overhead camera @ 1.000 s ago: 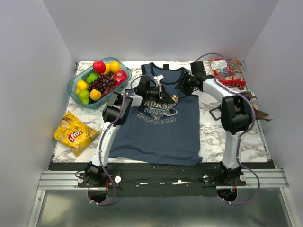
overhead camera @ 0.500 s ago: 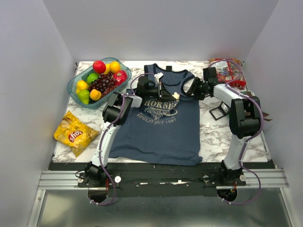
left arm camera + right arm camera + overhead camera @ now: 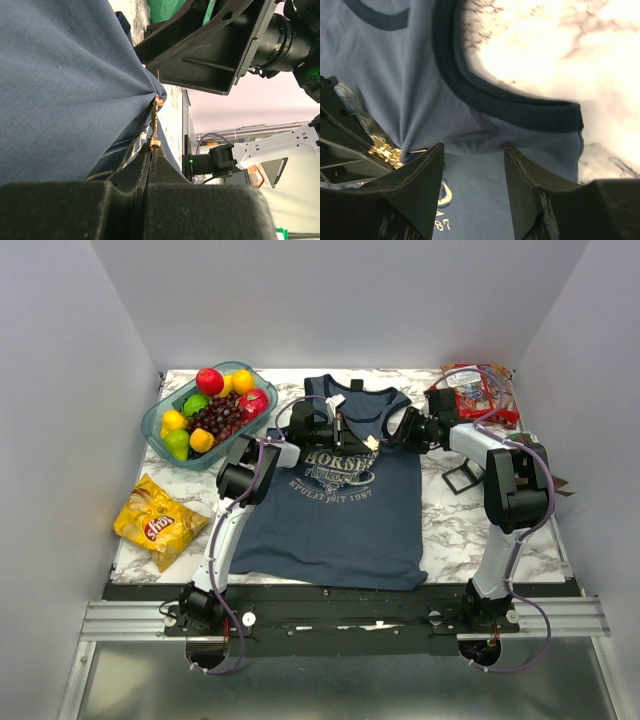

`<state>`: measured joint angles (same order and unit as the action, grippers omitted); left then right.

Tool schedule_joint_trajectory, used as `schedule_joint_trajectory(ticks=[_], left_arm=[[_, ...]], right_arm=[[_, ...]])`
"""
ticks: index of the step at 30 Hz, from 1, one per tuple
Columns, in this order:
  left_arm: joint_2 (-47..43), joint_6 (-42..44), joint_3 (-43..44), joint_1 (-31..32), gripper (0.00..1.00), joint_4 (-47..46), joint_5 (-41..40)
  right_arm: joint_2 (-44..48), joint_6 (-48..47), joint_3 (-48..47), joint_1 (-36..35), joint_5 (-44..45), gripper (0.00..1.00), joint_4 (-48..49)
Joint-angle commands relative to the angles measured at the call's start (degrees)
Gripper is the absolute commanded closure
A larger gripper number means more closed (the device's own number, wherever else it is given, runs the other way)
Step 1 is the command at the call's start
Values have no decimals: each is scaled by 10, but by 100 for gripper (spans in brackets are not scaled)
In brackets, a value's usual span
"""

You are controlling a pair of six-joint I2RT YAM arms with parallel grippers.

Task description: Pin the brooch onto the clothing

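Seemingly pinching the brooch [image 3: 154, 122] into puckered clothing [image 3: 60, 90], left gripper [image 3: 151, 150] should hold steady; right gripper [image 3: 472, 150] stands spread, empty.

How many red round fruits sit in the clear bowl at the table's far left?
2: one red round fruit at the clear bowl's far rim, the other at its right side beside the dark grapes; more could hide underneath.

The brooch [image 3: 371, 443] on the clothing [image 3: 340, 525], fruit bowl [image 3: 150, 430] behind-left.
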<state>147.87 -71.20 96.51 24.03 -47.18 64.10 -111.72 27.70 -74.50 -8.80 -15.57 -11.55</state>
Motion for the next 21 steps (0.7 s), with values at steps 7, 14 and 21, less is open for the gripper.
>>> schedule_joint_trajectory(ticks=[7, 14, 21], left_arm=[[-3, 12, -1, 3, 100, 2, 16], [-2, 19, 1, 3, 100, 17, 11], [-4, 37, 3, 4, 100, 43, 9]], right_arm=[[14, -53, 27, -3, -47, 42, 71], [33, -73, 51, -5, -64, 43, 97], [41, -86, 57, -13, -71, 43, 110]])
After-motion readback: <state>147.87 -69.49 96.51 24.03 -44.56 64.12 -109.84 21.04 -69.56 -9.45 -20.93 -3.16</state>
